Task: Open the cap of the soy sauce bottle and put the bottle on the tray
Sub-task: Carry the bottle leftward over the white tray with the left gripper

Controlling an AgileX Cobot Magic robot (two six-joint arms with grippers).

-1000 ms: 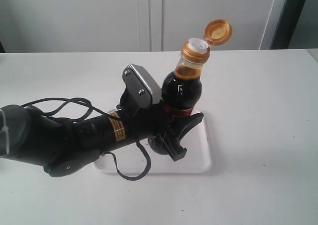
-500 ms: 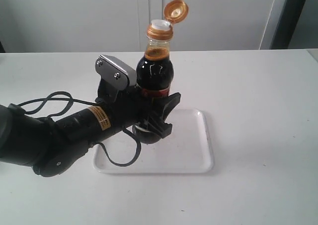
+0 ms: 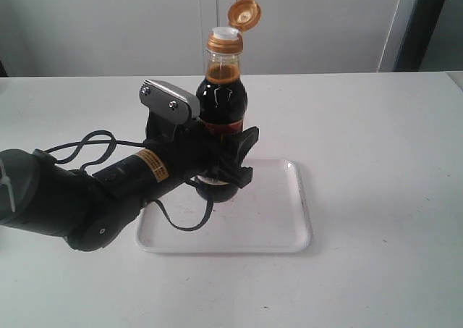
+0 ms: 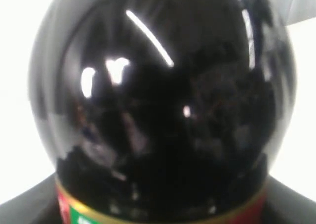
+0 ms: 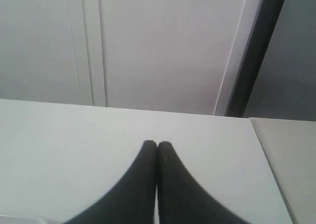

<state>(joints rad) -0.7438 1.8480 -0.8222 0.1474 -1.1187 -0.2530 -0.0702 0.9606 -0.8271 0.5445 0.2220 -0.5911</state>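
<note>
The soy sauce bottle [image 3: 223, 103] stands upright at the tray's middle, its base low over or on the tray; contact is hidden. Its golden-orange cap [image 3: 244, 14] is flipped up, baring the white spout. My left gripper [image 3: 230, 161] is shut on the bottle's lower body. The white tray [image 3: 271, 216] lies flat on the table under it. In the left wrist view the dark bottle [image 4: 163, 100] fills the frame, with a strip of its label at the edge. My right gripper [image 5: 157, 146] is shut on nothing, over bare table, and does not show in the exterior view.
A white table [image 3: 383, 154] carries everything. White cabinet doors [image 3: 304, 24] stand behind it, and a dark vertical post [image 3: 419, 24] is at the far right. The left arm's black cable [image 3: 181, 223] loops over the tray's left part.
The left gripper has carried the bottle leftward and set it from tilted to upright. The cap stays flipped open.
</note>
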